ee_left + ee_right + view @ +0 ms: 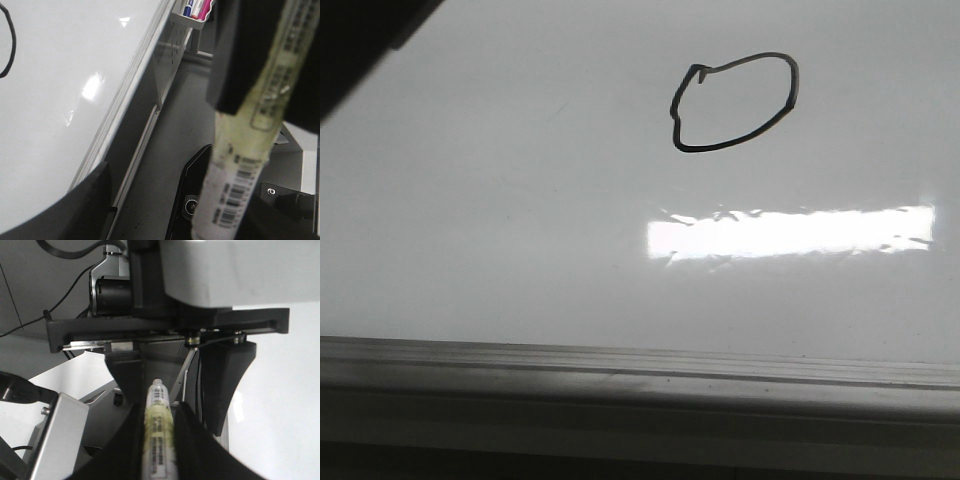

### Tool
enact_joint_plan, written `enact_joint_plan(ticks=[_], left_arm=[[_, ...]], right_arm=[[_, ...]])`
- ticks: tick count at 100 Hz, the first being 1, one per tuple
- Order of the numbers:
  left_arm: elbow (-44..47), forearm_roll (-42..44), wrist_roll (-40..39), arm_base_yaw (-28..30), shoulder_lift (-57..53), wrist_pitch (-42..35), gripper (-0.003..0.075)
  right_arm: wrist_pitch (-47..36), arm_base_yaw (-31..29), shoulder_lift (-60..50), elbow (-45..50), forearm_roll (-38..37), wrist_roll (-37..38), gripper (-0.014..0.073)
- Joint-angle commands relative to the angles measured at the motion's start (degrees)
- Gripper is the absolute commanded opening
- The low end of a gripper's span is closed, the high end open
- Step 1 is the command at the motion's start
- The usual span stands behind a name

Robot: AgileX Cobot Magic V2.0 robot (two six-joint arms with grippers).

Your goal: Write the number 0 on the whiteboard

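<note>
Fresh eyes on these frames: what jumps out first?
The black hand-drawn number 0, a lopsided oval high and right of centre on the whiteboard, with a bright rectangular light glare just below it. In the left wrist view a yellowish marker with a barcode label fills the frame, off past the board's grey rail.

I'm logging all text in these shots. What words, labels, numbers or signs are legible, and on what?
"0": hand-drawn number 0 on the whiteboard.
Barcode and small print: on the marker label in the left wrist view, too blurred to read.
Small print: on the marker label in the right wrist view, too blurred to read.
Nothing else legible.
</note>
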Motion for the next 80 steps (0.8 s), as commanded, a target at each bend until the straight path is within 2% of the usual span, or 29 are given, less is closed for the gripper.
enact_joint_plan(ticks=[1, 9, 16, 46, 80], left_arm=[[-1.79, 2.03, -0.62, 0.31, -0.31, -4.51, 0.0386], [-1.79, 2.44, -0.62, 0.31, -0.31, -4.51, 0.036], [-1.79, 2.51, -0.62, 0.31, -0.31, -4.51, 0.0305], [-1.79, 2.65, -0.62, 0.31, -0.31, -4.51, -0.0015], [-1.79, 2.65, -0.62, 0.31, -0.31, -4.63, -0.002]], right_arm=[[-1.1, 0.44, -0.94, -2.09, 4.49, -0.55, -0.0041], [-0.59, 0.44, -0.94, -2.09, 4.49, -0.55, -0.0041], [-0.5, 0.44, -0.94, -2.09, 4.49, -0.55, -0.0041], [-0.1, 0.44, -0.94, -2.09, 4.49, -0.55, -0.0041], [0.71, 0.44, -0.94, -2.09, 4.49, -0.55, -0.0041]])
